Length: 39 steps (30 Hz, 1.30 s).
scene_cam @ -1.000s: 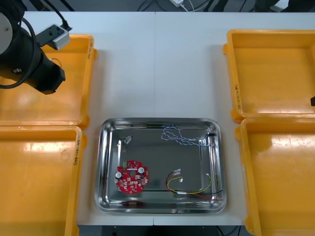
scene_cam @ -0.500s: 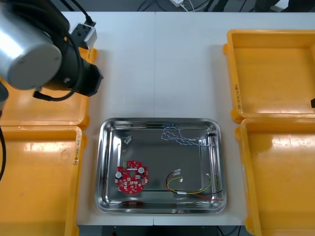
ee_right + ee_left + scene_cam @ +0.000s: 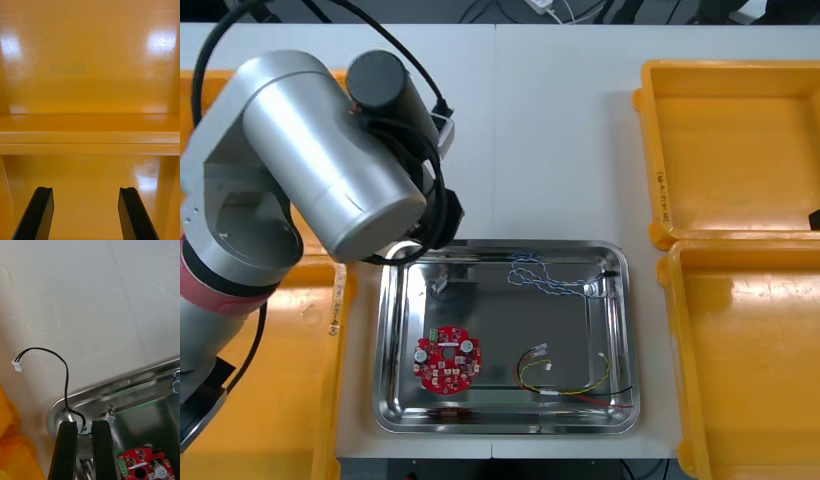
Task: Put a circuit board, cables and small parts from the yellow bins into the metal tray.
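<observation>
Pale tabletop (image 3: 530,130) carries yellow bins (image 3: 260,380) at both sides and the metal tray (image 3: 383,340) in the middle. From the left, the left arm (image 3: 320,170) slants across the far left bin, its wrist over the tray's far left corner. The left gripper (image 3: 84,423) hangs above that corner, fingers nearly together and pinching a black cable (image 3: 66,378). The cable rises from them, loops, and ends in a white plug (image 3: 17,365) (over bare table, outside the tray). Within the tray lie a small metal part (image 3: 440,284), a round red circuit board (image 3: 447,361), a blue and white cable (image 3: 555,285) and a red and yellow cable (image 3: 572,392). At the right, the right gripper (image 3: 85,189) hovers over a yellow bin, fingers wide apart, holding nothing.
</observation>
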### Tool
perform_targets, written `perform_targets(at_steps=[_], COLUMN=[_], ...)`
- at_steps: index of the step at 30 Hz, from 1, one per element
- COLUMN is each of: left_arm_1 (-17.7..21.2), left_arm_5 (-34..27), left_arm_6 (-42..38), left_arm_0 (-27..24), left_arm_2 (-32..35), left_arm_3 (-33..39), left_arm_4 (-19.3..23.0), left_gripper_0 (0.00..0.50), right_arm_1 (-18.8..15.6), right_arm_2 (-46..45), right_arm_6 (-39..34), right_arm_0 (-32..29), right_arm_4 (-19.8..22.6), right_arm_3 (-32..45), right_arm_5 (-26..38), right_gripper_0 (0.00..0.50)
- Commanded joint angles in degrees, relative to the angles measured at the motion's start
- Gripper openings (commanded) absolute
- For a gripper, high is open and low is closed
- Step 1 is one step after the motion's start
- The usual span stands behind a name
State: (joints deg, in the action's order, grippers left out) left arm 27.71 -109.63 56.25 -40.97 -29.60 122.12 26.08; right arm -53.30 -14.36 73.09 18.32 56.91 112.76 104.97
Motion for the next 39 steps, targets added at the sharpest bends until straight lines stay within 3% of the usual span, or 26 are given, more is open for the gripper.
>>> perform_targets(at_steps=[1, 8, 20, 28, 39], left_arm_1=[-2.39, -3.19, -3.45, -3.54, -3.62], left_arm_5=[-0.37, -0.37, -0.37, 6.45, 7.77], left_arm_6=[-13.62, -19.51, -22.76, -27.77, -28.56], left_arm_0=[0.63, 2.73, 6.51, 6.78, 7.13], left_arm_2=[-3.97, -8.10, -13.02, -15.40, -16.45], left_arm_3=[1.72, 1.72, 0.58, -3.99, -5.31], left_arm_4=[-0.86, -2.62, -7.28, -8.86, -9.21], left_gripper_0=[0.003, 0.001, 0.002, 0.002, 0.004], right_arm_1=[-0.92, -0.92, -1.01, -1.01, -1.01], right_arm_2=[-1.90, -1.90, -1.90, -1.90, -1.90], right_arm_6=[-1.81, -2.42, -2.69, -2.69, -2.69], right_arm_0=[-1.35, -1.97, -1.97, -1.97, -1.97], right_arm_4=[-0.04, 0.05, 0.05, 0.05, 0.05], right_arm_3=[1.77, 2.21, 2.21, 2.21, 2.21], right_arm_5=[0.24, -0.03, -0.03, -0.03, -0.03], right_gripper_0=[0.500, 0.500, 0.500, 0.500, 0.500])
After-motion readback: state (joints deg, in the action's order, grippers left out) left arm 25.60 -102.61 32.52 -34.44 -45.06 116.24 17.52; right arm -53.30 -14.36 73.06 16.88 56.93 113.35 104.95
